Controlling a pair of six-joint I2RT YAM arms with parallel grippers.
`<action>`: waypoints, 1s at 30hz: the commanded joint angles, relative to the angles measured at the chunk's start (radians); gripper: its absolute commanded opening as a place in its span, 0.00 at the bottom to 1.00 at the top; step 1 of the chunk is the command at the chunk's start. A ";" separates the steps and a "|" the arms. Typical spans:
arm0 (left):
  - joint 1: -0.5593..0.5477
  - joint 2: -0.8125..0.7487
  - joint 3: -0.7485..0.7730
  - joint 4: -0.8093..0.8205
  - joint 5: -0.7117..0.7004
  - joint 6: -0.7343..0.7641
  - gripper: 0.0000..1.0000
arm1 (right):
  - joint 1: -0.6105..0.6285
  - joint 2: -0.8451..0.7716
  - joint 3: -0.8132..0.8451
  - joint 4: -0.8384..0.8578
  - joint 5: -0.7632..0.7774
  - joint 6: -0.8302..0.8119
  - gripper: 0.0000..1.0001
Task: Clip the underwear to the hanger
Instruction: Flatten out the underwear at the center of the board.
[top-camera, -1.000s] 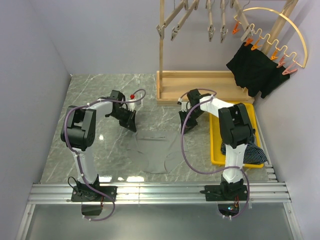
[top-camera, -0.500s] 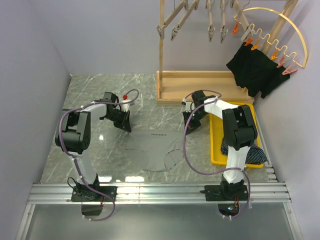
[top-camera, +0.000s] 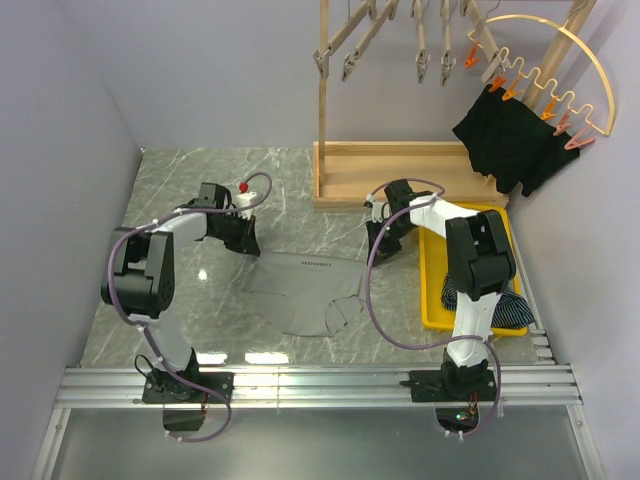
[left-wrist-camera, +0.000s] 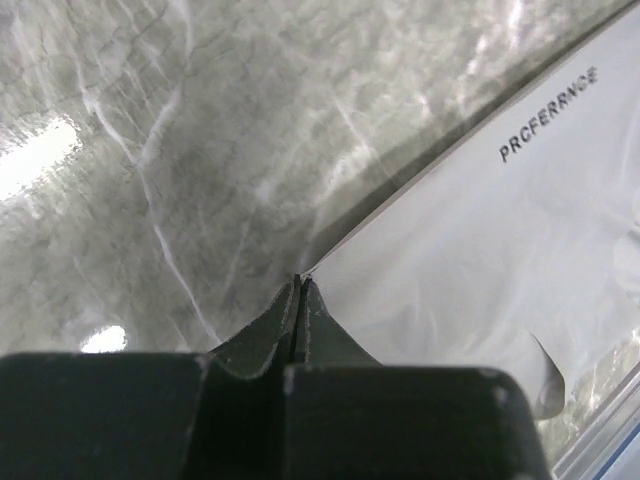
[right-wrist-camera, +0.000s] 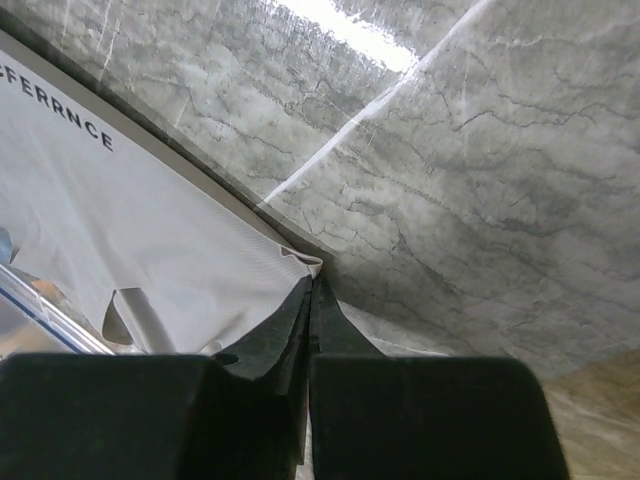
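Left hand (left-wrist-camera: 300, 285), right hand (right-wrist-camera: 312, 280): each pinched shut on a waistband corner. Underwear (top-camera: 300, 290), grey: spread flat on table (top-camera: 190, 190); ready to lift toward hanger (top-camera: 592, 65).

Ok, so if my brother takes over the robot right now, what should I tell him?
Left hand: shut on one waistband corner of the grey underwear.
Right hand: shut on the other corner.
The underwear is spread between them, low by the table.
The hanger hangs at the far right, with a black pair already clipped on.
Done: both corners grabbed.
Left: lift it to the hanger and clip it on.
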 joint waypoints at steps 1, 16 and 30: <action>0.003 0.053 0.039 0.017 -0.014 -0.023 0.00 | -0.008 0.007 0.041 0.013 -0.001 0.015 0.00; 0.003 0.122 0.121 0.010 -0.057 -0.052 0.31 | -0.007 0.067 0.126 -0.023 0.050 0.015 0.20; 0.015 -0.114 0.117 -0.096 -0.060 0.109 0.56 | -0.013 -0.044 0.167 -0.090 0.148 -0.038 0.52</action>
